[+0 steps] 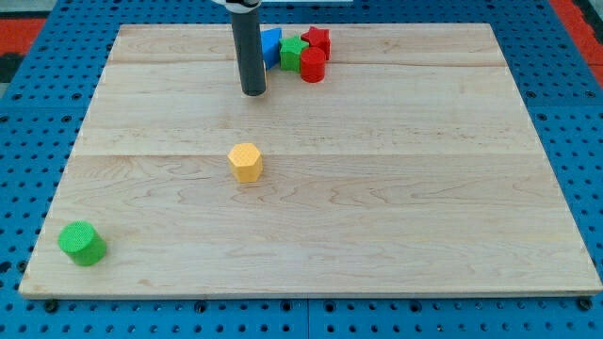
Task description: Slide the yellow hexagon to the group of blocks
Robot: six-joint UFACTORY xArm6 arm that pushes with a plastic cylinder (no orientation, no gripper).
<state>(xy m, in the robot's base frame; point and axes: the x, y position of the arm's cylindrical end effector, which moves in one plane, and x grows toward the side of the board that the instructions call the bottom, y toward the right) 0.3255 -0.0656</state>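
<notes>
In the camera view, your tip (252, 92) sits near the view's top, just beside the group of blocks (300, 52), on the wrong side of the yellow hexagon (245, 162). Push from there and it may slide away. There's no hand, only a rod. The yellow hexagon is small, alone, mid-board.

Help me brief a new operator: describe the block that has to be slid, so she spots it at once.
On the wooden board, look near the middle, slightly toward the view's left: the yellow hexagon sits alone there. My tip is above it in the view, beside the group of blocks at the top edge. It is the only yellow block outside the group.
</notes>
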